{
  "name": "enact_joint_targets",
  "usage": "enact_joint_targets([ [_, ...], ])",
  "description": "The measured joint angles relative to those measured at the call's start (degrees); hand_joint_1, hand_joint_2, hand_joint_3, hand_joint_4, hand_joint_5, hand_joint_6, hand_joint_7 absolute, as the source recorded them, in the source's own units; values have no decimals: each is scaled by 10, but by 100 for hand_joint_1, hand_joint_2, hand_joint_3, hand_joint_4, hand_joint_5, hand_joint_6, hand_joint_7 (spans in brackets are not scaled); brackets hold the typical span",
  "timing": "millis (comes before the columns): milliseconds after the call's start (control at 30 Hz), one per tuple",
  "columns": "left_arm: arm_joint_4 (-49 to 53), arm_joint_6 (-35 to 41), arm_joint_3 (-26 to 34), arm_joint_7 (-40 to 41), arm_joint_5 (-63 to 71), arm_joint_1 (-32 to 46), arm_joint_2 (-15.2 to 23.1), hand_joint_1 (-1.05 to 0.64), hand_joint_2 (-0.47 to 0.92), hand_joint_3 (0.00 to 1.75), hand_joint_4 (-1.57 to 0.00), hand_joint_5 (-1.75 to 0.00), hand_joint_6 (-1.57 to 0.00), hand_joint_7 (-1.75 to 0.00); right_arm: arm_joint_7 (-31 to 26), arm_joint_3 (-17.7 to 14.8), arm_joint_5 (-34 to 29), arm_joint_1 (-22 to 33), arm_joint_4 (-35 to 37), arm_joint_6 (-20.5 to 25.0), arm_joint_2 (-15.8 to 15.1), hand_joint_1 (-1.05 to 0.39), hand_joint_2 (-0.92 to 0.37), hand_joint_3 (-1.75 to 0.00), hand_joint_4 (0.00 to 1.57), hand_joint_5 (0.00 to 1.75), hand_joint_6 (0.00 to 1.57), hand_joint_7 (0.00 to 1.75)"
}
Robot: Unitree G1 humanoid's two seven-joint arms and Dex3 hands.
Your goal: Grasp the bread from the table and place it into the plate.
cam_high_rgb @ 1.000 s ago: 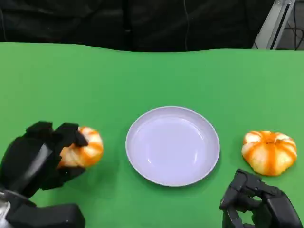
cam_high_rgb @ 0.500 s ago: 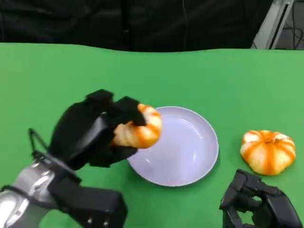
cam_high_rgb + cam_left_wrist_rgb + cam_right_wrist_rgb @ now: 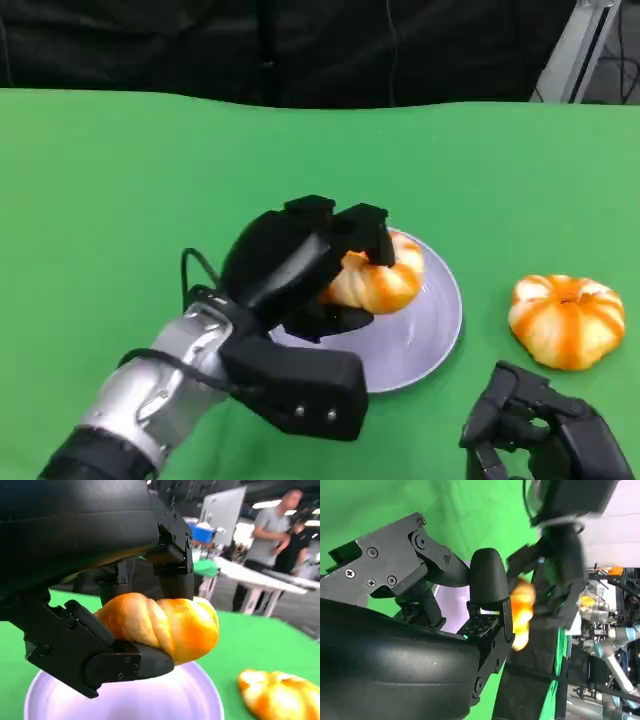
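I am in the carrying step, close to letting go. My left hand (image 3: 300,262) grips the bread (image 3: 378,278) between thumb below and fingers above, and holds it in the air over the plate (image 3: 425,335), toward its far side. Next I judge I must lower it a little and spread my fingers so it settles inside the rim. Further right, a second bun (image 3: 566,320) lies on the green desk (image 3: 120,180). Nearest right, my right hand (image 3: 545,430) rests with fingers curled in on nothing.

Bright even light; soft shadows; right wrist view motion-blurred; backgrounds defocused.
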Motion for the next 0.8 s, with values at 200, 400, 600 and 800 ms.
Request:
enact_joint_targets([
  [200, 114, -5, -23, 43, 12, -35, -24, -24, 90, 31, -66, -116, -79, -88, -4, 4, 0, 2, -6, 4, 1, -13, -64, -107, 80, 175, 75, 154],
  [400, 124, 32, -29, 16, 12, -39, -21, -38, 92, 32, -81, -43, -103, -9, -10, 5, -3, 2, -9, 4, 1, -13, -63, -108, 80, 175, 75, 154],
  [600, 40, 107, -58, -88, 42, -29, 14, -103, 92, 83, -1, 0, -5, 0, -9, 5, -3, 2, -9, 4, 1, -14, -62, -109, 80, 175, 75, 154],
  [800, -39, 129, -64, -134, 37, 2, 38, -105, 92, 88, 0, 0, 0, 0, -7, 4, -2, -3, -1, 3, 1, -14, -62, -110, 80, 175, 75, 154],
])
